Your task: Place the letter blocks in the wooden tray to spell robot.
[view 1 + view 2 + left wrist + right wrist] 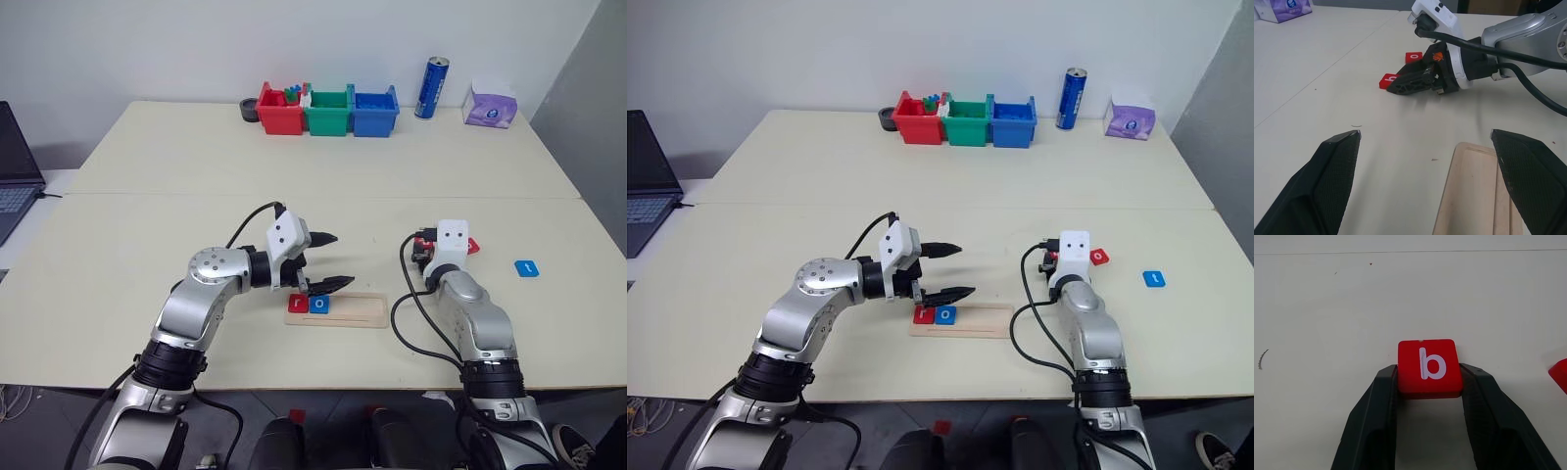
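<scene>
Near the front edge of the table (147, 166), I see the wooden tray (355, 310) lying lengthwise, with a red r block (298, 305) and a blue o block (319, 305) seated side by side at its left end; the rest of the tray, to the right of them, is bare wood. My left gripper (328, 261) hangs just above and behind those two tiles with its fingers spread wide and nothing between them. My right gripper (1427, 382) sits to the right of the tray, well apart from it, and its two fingers press against the sides of the red b block (1427, 366), which rests flat on the tabletop. From the head camera that grip is hidden behind the white wrist housing, so I rely on the wrist camera for it. A red o block (1099, 257) lies just beside the gripper, cut off at the frame edge in the right wrist view, and a blue tile (527, 267) lies further right, nearer the table's right edge; I can't read its letter. Between the tray and the far row of red, green and blue bins (328, 111) the surface is wide open, crossed by one seam. A laptop (15, 166) is cropped at the left edge.
</scene>
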